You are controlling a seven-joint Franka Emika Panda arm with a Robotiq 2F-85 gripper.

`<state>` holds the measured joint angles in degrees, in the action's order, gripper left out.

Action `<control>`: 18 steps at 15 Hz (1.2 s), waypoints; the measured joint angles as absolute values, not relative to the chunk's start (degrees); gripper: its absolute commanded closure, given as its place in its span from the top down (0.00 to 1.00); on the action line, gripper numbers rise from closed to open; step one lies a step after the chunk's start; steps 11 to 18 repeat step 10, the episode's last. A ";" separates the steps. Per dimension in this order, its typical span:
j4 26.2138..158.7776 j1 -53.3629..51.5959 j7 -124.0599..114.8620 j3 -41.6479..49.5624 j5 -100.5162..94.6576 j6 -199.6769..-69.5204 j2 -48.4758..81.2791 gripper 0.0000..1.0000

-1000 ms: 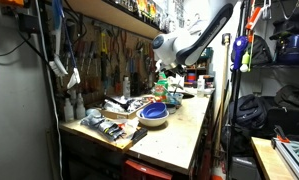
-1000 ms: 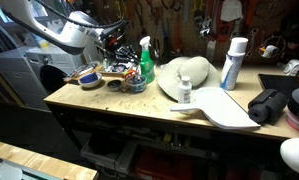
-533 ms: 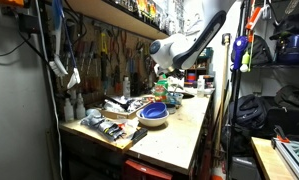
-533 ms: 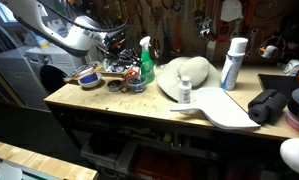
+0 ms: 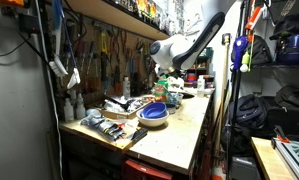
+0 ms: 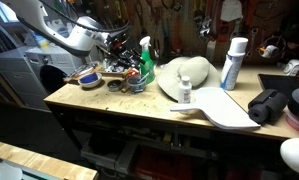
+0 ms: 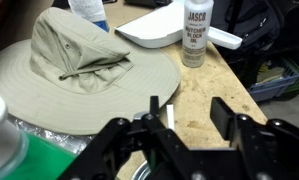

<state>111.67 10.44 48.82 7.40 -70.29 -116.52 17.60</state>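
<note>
In the wrist view my gripper hangs over the wooden workbench, its jaws apart with bare wood between them. A small white stick stands in a clear tub beside the left finger. A beige brimmed hat lies just beyond the gripper. A green spray bottle stands close at the lower left. In an exterior view the gripper hovers above a cluttered tray, left of the green spray bottle and the hat.
A small white bottle and a white tray lie past the hat. A tall white can and black bag sit further along. A blue bowl and tools crowd the bench; a pegboard wall stands behind.
The arm has shifted slightly toward the green spray bottle. The bench items have not moved.
</note>
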 measured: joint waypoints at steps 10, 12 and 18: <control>129.50 16.91 58.71 12.49 -69.41 -141.17 -0.15 1.00; 129.50 16.91 58.71 12.49 -69.41 -141.17 -0.15 1.00; 129.50 16.91 58.71 12.49 -69.41 -141.17 -0.15 1.00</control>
